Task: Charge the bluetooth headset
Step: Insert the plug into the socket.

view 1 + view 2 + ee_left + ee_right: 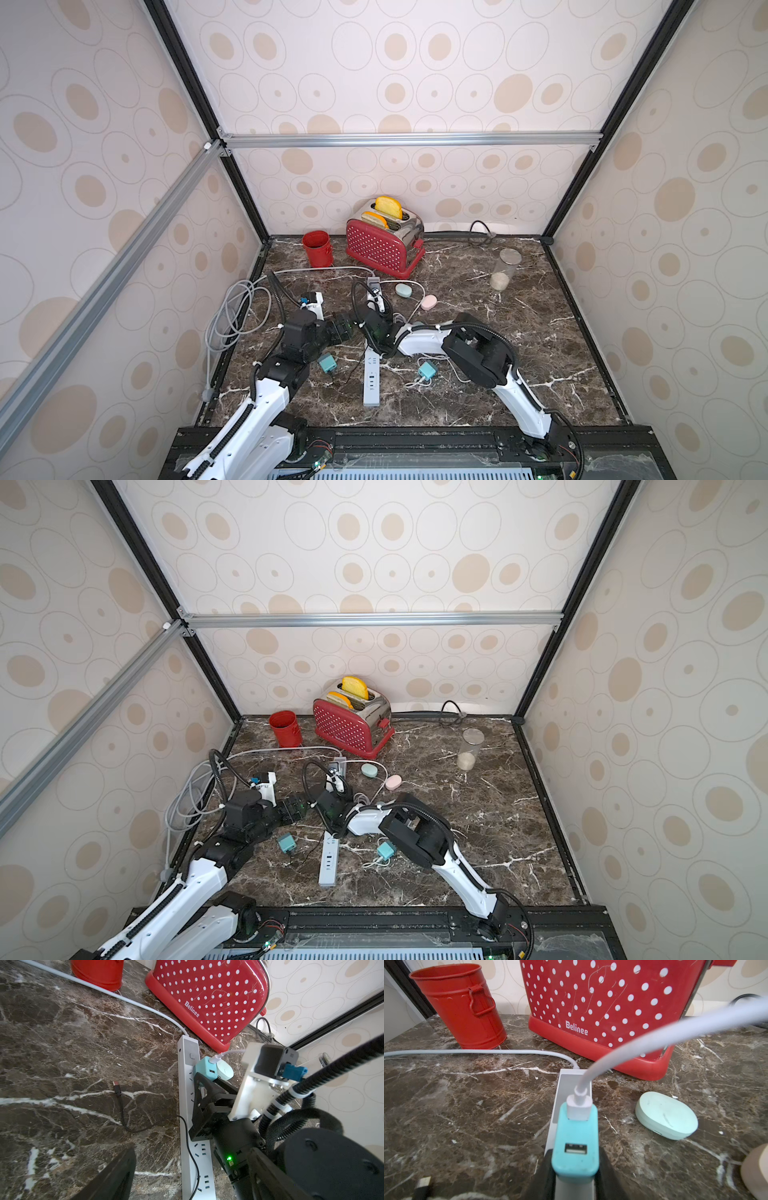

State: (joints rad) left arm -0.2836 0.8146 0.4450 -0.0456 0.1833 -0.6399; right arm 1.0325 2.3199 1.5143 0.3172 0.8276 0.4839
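Over the far end of the long white plastic power strip point(563, 1095), the right hand point(575, 1152) is clamped on a small teal plastic charger cube point(575, 1142), one black finger on each side face. A stiff white USB cable point(633, 1043) is plugged into the cube's upper port; the port below is empty. The strip's long axis runs from the near edge of the dark veined marble tabletop point(467, 1105) toward the red polka-dot toaster point(591, 1001). The cube sits on that line, and the coming move looks like the right hand opening to let it go. Whether the prongs are already seated is hidden.

The headset, a smooth mint-green pebble-shaped case point(666, 1115), lies flat just beside the strip's end, on the right arm's side, apart from the cube. A pink case of like shape point(429, 302) lies near it; which one the cable reaches I cannot tell. The left hand point(347, 327) hangs empty, jaws wide, near the strip's middle, farther from the cube.
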